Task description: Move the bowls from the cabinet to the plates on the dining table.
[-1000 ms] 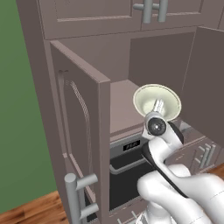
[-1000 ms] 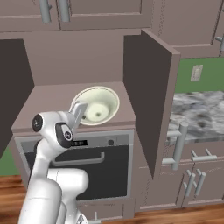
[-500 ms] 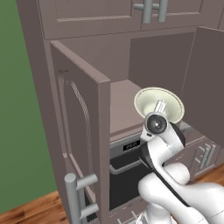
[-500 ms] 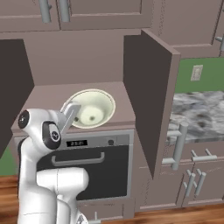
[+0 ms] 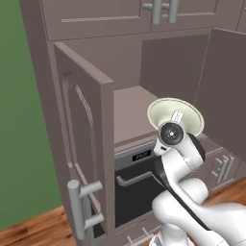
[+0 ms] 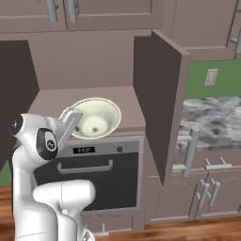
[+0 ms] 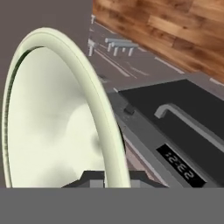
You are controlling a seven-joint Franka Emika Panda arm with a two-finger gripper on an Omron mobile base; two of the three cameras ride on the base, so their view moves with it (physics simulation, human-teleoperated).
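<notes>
Gripper jaws clamped on the glossy pale cream-green bowl's rim, has drawn it back out over the mauve-brown wooden cabinet shelf edge, so carrying tableward looks next.

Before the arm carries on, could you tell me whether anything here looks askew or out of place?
The cream-green bowl is somewhat tilted, its opening facing mostly up, pinched at the rim by the gripper above the oven. It holds nothing that could spill. Both cabinet doors hang open.
</notes>
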